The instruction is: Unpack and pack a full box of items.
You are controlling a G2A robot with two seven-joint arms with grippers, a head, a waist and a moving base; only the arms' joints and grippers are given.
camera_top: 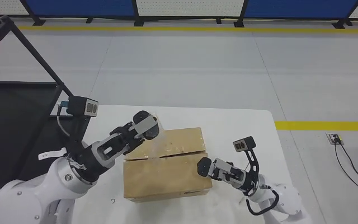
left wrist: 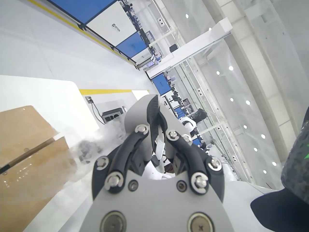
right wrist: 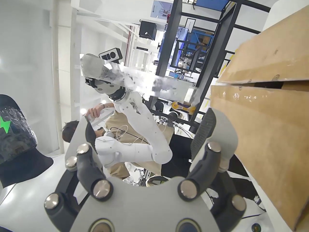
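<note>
- The box (camera_top: 168,179) sits near the middle of the table (camera_top: 246,123). Both top flaps are folded down, and the seam between them runs from 9 o'clock to 3 o'clock in the top view.
- The left pincer (camera_top: 150,125) hangs high above the box's 11 o'clock corner. Its jaws are pressed together on a clear tape (left wrist: 96,141).
- The tape stretches taut from that pincer down to the box lid, so it looks like the seal, half peeled from the seam. Holding it high and off to one side keeps the pull slanted along the seam, which should lift the tape cleanly.
- The right wrist view shows the same tape (right wrist: 144,80) as a crinkled, see-through band. It spans from the far left pincer (right wrist: 93,67) to the edge of the box (right wrist: 265,121).
- The right pincer (camera_top: 205,167) is at the box's 3 o'clock side with its jaws spread wide and nothing between them. One jaw lies against or just beside the cardboard wall.
- My guess is that it is there as a brace, so the light box does not slide or tip toward 9 o'clock while the tape is pulled.
- The task seems to be at its opening step: the lid is not yet open and nothing has been taken out.
- The risks I would watch for are the tape tearing short, or the box skidding if the brace slips.
</note>
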